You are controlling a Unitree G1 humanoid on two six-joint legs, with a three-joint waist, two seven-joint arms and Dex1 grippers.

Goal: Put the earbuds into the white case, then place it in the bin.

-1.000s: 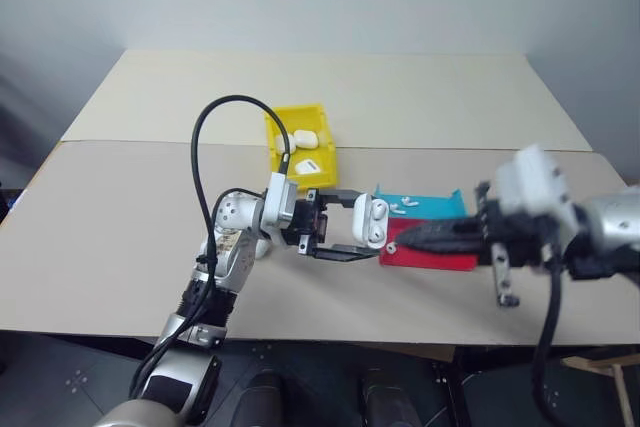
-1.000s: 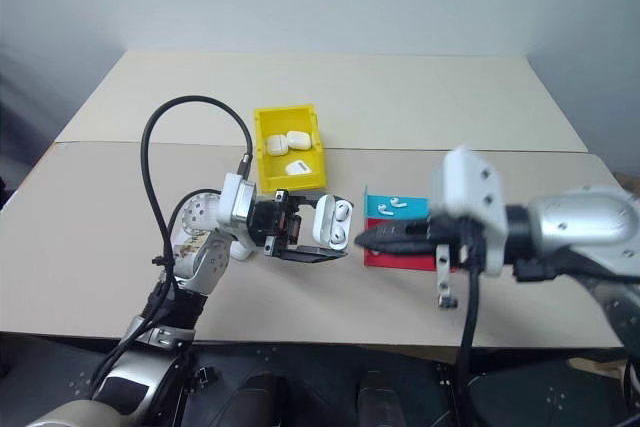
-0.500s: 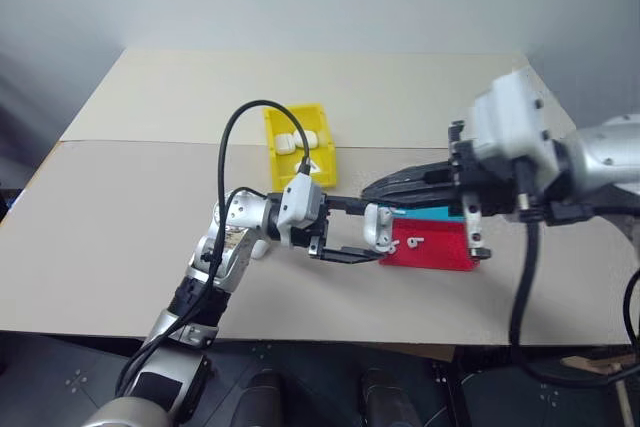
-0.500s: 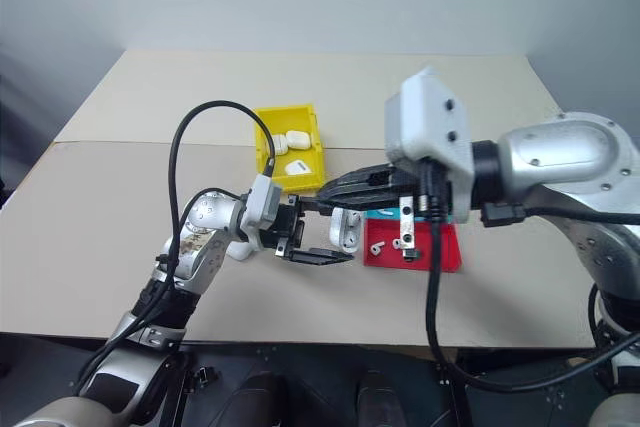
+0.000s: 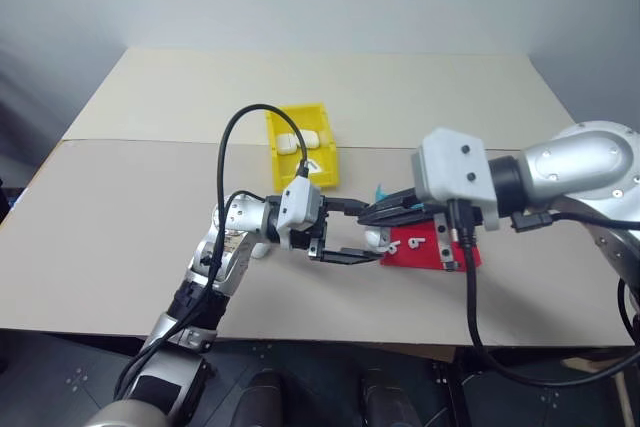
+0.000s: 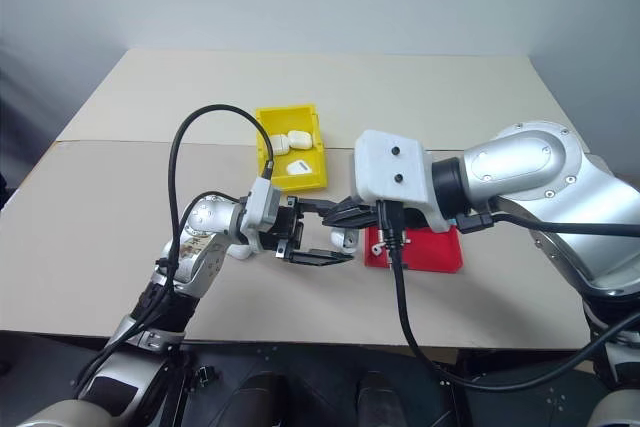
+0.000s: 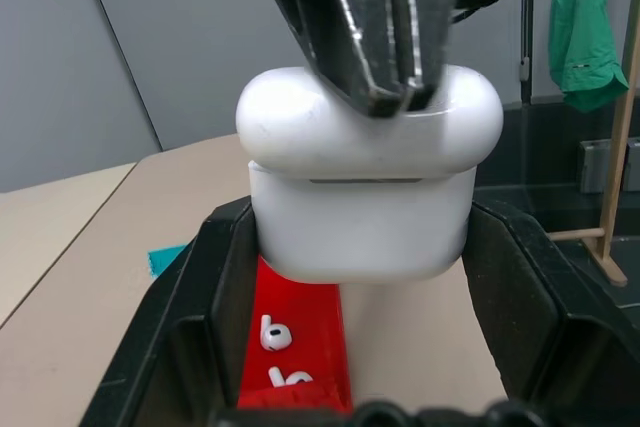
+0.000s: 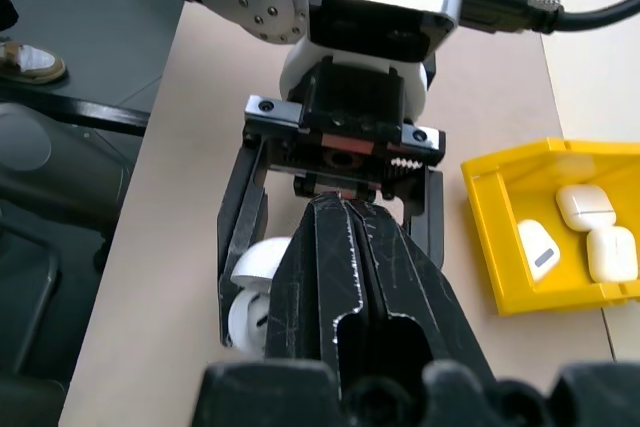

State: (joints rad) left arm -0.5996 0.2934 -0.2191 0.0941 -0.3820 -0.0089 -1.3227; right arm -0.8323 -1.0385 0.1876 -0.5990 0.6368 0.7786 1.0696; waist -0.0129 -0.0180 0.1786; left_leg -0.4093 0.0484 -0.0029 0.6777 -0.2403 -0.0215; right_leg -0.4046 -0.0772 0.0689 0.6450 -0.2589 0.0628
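Beige table (image 5: 140, 207), bearing three containers: one yellow bin (image 5: 322, 169) behind, one red tray (image 5: 425, 255) at the near right, and one blue tray (image 5: 378, 192), of which a corner shows behind the red one. The left claw (image 5: 350, 232) points toward the robot's right and holds the white case (image 7: 365, 172) between its two black fingers, above the table beside the red tray's left edge. The right claw (image 7: 385, 87), its fingers pressed together, rests its tips on the case's lid. The bin contains two further white cases (image 8: 585, 232) and a flat white piece. Two earbuds (image 7: 280, 352) lie loose in the red tray.
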